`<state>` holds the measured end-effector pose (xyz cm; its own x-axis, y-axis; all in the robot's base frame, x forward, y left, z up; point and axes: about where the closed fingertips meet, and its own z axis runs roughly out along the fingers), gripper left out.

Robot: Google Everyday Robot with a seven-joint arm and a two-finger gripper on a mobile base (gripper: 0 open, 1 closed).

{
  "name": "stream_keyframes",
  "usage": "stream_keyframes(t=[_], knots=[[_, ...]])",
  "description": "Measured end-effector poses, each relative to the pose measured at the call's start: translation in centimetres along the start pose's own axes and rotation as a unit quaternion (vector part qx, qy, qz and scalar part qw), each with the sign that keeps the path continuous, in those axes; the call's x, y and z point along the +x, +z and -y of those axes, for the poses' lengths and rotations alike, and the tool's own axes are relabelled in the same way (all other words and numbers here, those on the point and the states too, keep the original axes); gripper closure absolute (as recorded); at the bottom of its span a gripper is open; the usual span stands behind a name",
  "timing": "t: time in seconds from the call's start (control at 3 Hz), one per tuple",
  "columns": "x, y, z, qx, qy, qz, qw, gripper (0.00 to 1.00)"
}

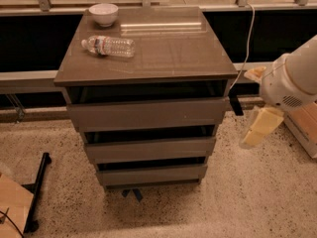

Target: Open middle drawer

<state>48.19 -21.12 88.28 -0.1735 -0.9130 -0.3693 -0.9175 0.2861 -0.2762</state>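
The grey-brown cabinet (148, 58) stands in the middle of the camera view with three handleless drawer fronts stepped one under another. The middle drawer (148, 149) is the central front, flat and glossy, with a dark gap above it. It lies in line with the stepped fronts of the top drawer (148, 114) and bottom drawer (151, 174). My gripper (258, 129), cream-coloured under the white arm (292, 81), hangs to the right of the cabinet at about the height of the top and middle drawers, apart from them.
A white bowl (103, 14) and a lying water bottle (109, 46) rest on the cabinet top. A white cable (246, 43) hangs by its right side. A black stand (37, 192) and cardboard (12, 207) lie at the lower left. A wooden box (303, 128) is at the right.
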Motion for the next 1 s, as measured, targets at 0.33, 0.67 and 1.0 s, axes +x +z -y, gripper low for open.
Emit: stream_keyframes(t=[0.33,0.67,1.0], knots=[[0.6,5.7,1.0,-0.007,0.011,0.031,0.9994,0.0],[2.1,11.1,2.1,-0.035,0.058,0.055,0.9962,0.0],[2.6,12.6,1.9,-0.047,0.066,0.057,0.9951,0.0]])
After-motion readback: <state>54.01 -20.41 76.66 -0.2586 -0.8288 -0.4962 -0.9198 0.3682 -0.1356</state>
